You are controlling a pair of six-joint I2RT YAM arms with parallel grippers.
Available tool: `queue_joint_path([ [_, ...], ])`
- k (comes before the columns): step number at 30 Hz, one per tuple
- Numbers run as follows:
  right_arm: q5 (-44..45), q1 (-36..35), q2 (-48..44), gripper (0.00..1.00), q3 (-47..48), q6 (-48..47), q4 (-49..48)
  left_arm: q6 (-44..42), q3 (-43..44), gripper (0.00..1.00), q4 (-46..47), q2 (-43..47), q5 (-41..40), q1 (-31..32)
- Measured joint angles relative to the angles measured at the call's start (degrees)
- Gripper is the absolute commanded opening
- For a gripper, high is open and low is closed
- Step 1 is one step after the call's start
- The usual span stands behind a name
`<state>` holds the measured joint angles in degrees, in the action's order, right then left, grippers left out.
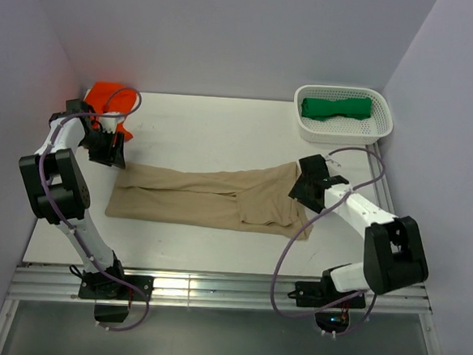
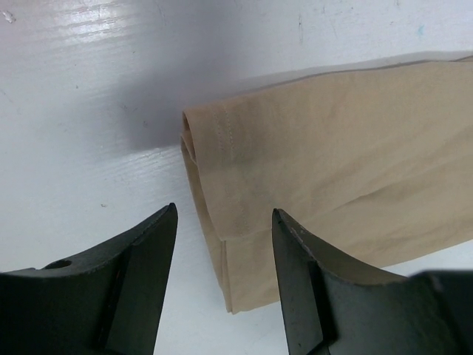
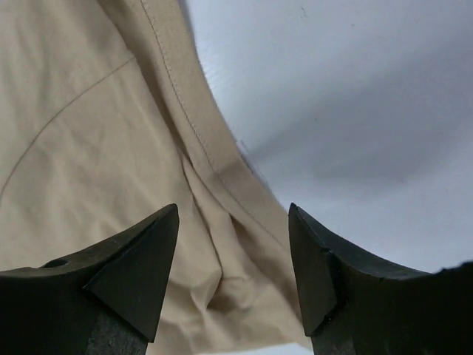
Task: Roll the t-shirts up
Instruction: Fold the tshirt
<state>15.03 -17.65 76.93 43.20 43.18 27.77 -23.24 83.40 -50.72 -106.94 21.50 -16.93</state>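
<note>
- Tan t-shirt [image 1: 211, 198] lies flat on the white table [image 1: 216, 127], folded into a long band running left to right across the middle.
- Its left end is narrow and square; its right end is wider, with extra flaps of cloth overlapping.
- Left gripper [image 2: 224, 222] hangs over the band's left end. Jaws apart, nothing pinched between them.
- Left wrist view: the folded end shows stacked layers, a stitched hem line, and a rounded fold at its far corner. The cloth edge falls in the gap between the two black fingers [image 2: 137, 274]; I cannot tell whether the fingers touch the cloth.
- Right gripper [image 3: 233, 218] sits over the band's right end, near the far edge of the cloth. Jaws spread wide, no cloth clamped.
- Right wrist view: a stitched seam runs diagonally and a curved seam crosses the flat panel. A puckered crease lies between the fingers, with bare table just beside the cloth edge on the right.
- Orange t-shirt [image 1: 108, 99] is bunched at the far left corner of the table, behind the left arm, well apart from the tan one.
- Green t-shirt [image 1: 336, 108] lies inside the white perforated basket [image 1: 342, 134] at the far right corner.
</note>
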Motion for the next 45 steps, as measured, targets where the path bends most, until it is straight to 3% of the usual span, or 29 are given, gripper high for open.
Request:
queue_joint_path([
  [6,-4.5,1.9,7.0,0.70,0.9,-4.2,-5.0,0.0,1.1,0.61,-0.4,0.0,0.7,0.0],
  [9,-6.2,1.9,8.8,0.64,0.9,-4.8,-6.8,0.0,2.3,0.61,-0.5,-0.1,1.3,0.0],
  [16,-6.4,1.9,12.3,0.08,2.8,-5.3,-8.2,0.1,3.9,0.61,-1.1,-2.1,3.0,0.0],
  [18,-6.2,1.9,12.8,0.03,3.4,-5.0,-7.8,0.2,4.7,0.61,-1.5,-3.3,3.4,0.0],
  [39,-4.2,15.1,17.2,0.04,9.5,-10.1,-1.9,3.0,12.2,0.60,-3.8,-13.5,8.9,2.5],
  [42,-3.4,18.5,19.1,0.10,11.6,-11.3,-1.3,3.5,13.4,0.61,-4.2,-14.9,10.8,3.4],
  [45,-2.2,20.7,20.9,0.30,13.8,-12.2,-0.6,3.8,13.5,0.61,-4.2,-15.2,12.5,4.2],
])
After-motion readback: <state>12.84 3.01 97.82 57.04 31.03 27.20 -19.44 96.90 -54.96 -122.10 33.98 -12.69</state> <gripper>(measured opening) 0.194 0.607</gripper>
